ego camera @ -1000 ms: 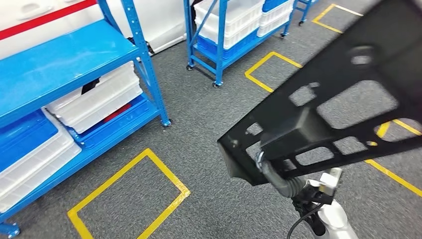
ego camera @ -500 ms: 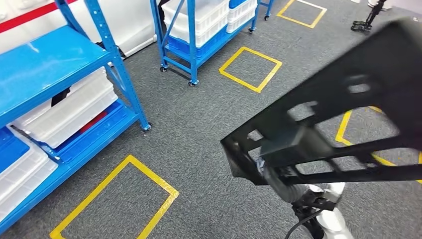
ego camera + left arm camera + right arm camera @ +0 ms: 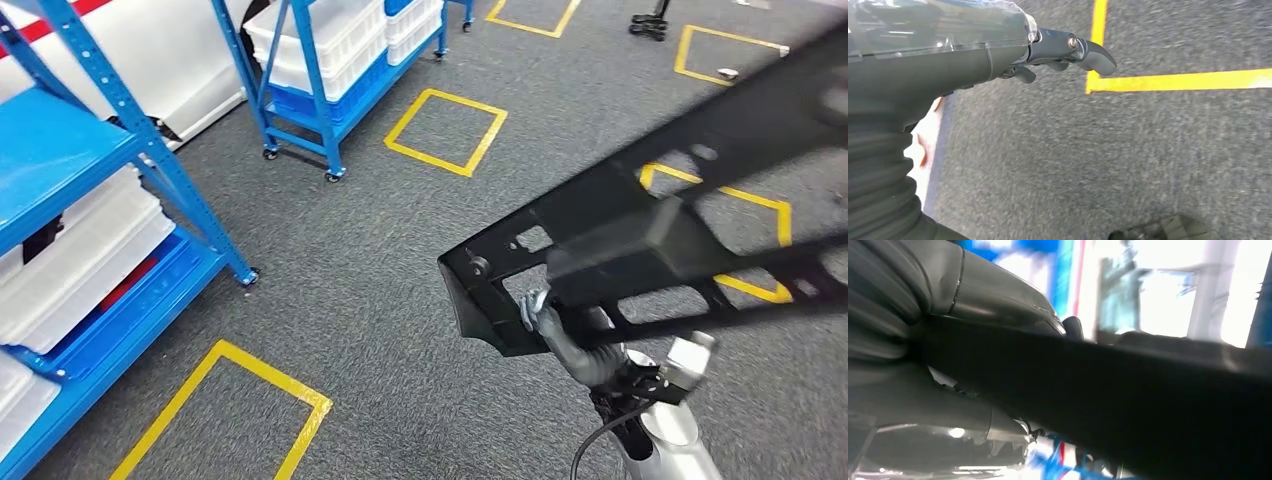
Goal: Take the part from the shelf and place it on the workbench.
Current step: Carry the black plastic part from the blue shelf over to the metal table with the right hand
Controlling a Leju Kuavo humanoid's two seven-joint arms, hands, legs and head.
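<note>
The right robot hand (image 3: 560,335) grips a black metal part (image 3: 640,240), a flat frame with cut-out openings and a boxy block at its middle. The part is held up in the air over the grey carpet floor (image 3: 380,290), tilted, its long end running off toward the upper right of the head view. In the right wrist view the part (image 3: 1148,390) crosses the picture as a dark bar pressed against the right robot hand (image 3: 998,405); the fingers are mostly hidden behind it.

The left robot hand (image 3: 1058,50) hangs above the floor (image 3: 1098,165) with nothing in it, its fingers (image 3: 1095,55) loosely curled forward and apart.

A blue shelf (image 3: 90,190) stands at the left, holding white bins (image 3: 70,260). A second blue shelf (image 3: 320,80) farther back carries more white bins. Yellow tape squares (image 3: 445,130) mark the floor.
</note>
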